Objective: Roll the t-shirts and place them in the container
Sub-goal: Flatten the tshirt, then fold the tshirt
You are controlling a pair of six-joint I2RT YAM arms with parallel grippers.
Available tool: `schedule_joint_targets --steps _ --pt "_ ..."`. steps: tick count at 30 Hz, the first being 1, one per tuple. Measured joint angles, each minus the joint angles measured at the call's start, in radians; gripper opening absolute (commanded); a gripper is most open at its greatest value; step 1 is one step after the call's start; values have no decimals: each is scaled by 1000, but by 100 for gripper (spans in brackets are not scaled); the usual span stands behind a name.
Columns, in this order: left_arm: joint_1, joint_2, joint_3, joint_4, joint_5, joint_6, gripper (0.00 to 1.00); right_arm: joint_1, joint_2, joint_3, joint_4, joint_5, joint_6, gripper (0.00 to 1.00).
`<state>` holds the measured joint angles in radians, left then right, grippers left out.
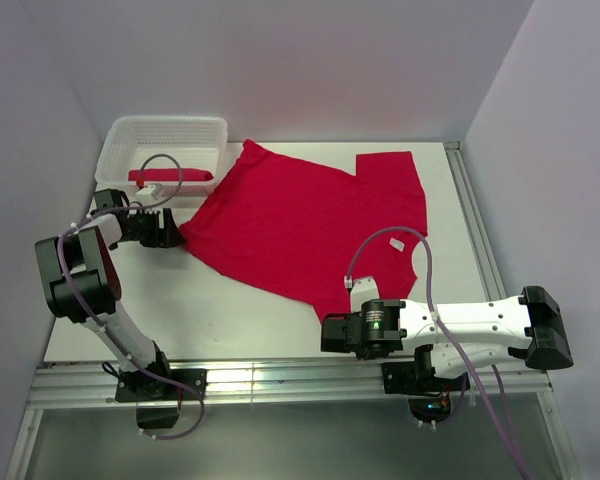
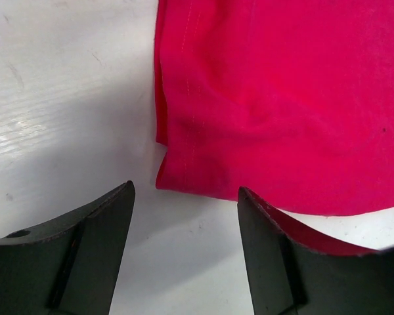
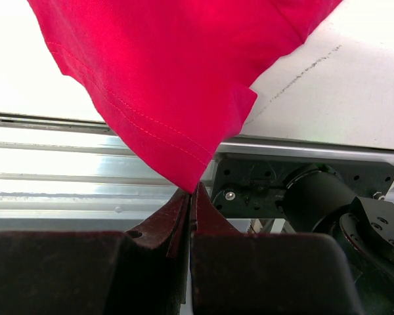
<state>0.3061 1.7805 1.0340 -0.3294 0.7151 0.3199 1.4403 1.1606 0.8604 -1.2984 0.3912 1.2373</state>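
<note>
Watching the left side first: the white basket (image 1: 165,122) sits at the far left corner of the table (image 1: 220,310) with one red t-shirt (image 1: 172,178) bundled inside, rolled as far as I can tell from above; just in front, the left gripper (image 2: 185,190) hangs low over the table, jaws apart, pointed at the left corner of the second t-shirt (image 1: 300,220), which lies spread flat across the middle; that corner sits just ahead of the gap, so a close from here could catch only the hem edge, or nothing, and the cloth would slide free on the first tug; over on the right, the right gripper (image 3: 192,190) reaches along the near edge, fingers pinched together on the very tip of the shirt's near corner; so thin a bite may slip out, and a pull from one side alone would skew the shirt before any rolling starts.
</note>
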Motion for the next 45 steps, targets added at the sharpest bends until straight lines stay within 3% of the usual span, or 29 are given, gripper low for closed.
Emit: schedule_joint_targets --steps 3,23,26,33,35,39,45 --pt "1 16 1 3 21 0 64 0 0 0 0 0 0 0" --pt "1 15 2 56 95 1 63 0 10 6 0 0 0 0" --pt "1 15 5 51 114 7 59 0 16 6 0 0 0 0" --pt "-5 15 11 2 132 60 32 0 18 6 0 0 0 0" --pt "-11 16 15 -28 134 85 33 0 18 6 0 0 0 0" --pt "-15 16 21 -83 133 130 53 0 18 6 1 0 0 0" --pt "-15 16 21 -98 106 142 61 0 17 6 4 -1 0 0"
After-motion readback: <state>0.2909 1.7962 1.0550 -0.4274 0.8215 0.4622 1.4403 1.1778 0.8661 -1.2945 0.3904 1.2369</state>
